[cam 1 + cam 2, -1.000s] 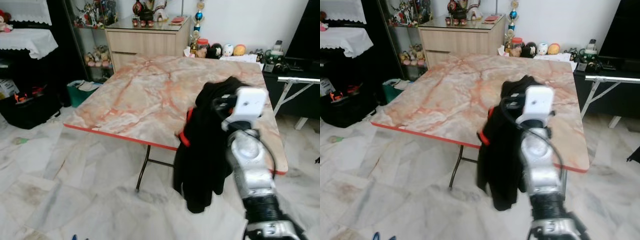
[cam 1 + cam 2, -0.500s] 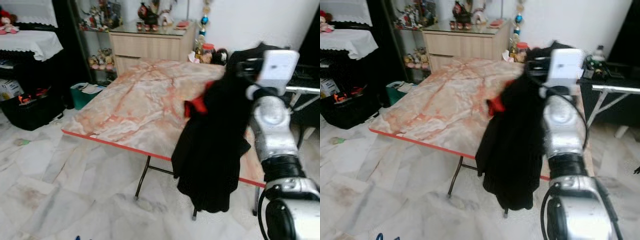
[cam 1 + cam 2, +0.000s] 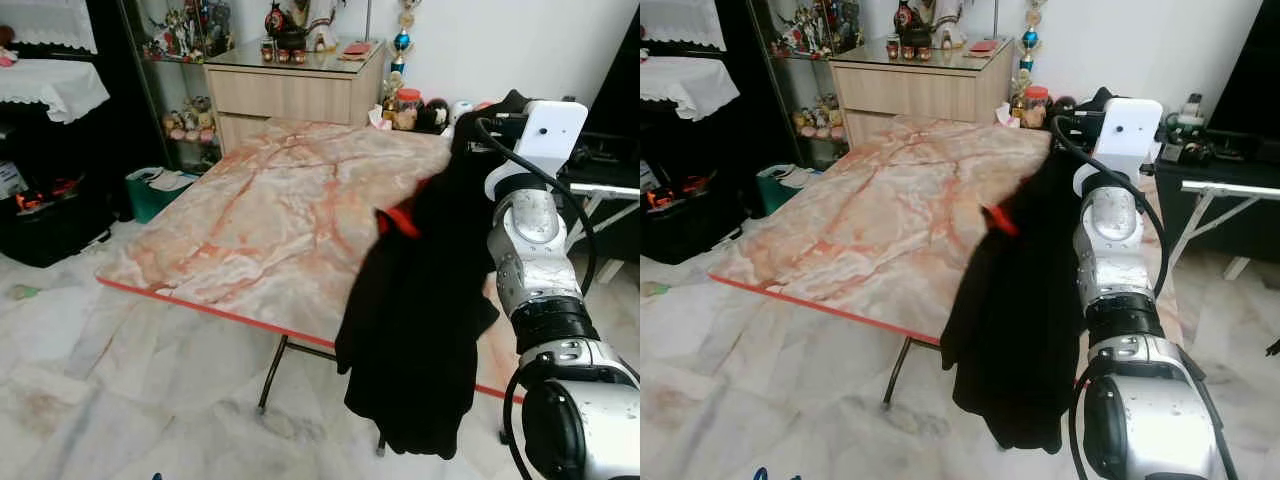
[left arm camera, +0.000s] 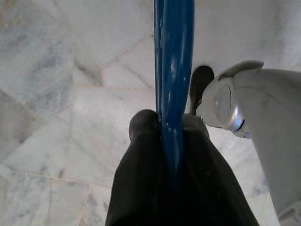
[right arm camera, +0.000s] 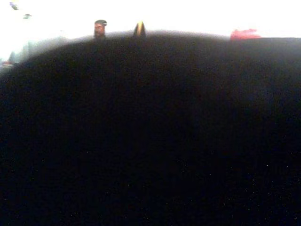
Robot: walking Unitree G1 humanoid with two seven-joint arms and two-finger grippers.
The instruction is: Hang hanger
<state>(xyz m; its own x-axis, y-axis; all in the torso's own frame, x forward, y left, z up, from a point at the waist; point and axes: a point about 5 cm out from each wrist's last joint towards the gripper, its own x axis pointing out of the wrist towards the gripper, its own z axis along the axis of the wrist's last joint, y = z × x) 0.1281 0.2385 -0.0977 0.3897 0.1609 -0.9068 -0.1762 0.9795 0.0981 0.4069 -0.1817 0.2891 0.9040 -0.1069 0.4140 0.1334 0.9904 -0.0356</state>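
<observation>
The table (image 3: 260,210) is big, with a pink and orange marble top, a red edge and thin black legs. It stands on a white marble floor (image 3: 110,400).

The right arm (image 3: 535,260) is lifted up at the table's near right corner. A black garment (image 3: 420,330) hangs down from it, past the table's edge, most of the way to the floor. The garment is soft, dark and floppy. A bit of red (image 3: 398,221) pokes out near its top; it could be part of a hanger, but I cannot tell for sure. The right gripper is clenched, holding the garment up. The right wrist view is almost all black cloth.

Behind the table is a wooden cabinet (image 3: 290,95) with small figures on top. To the table's left, a green bin (image 3: 152,186) on the floor holds some paper.

The left gripper (image 4: 167,155) hangs low over the floor. Its two black fingers are clenched on a blue bar (image 4: 174,70).
</observation>
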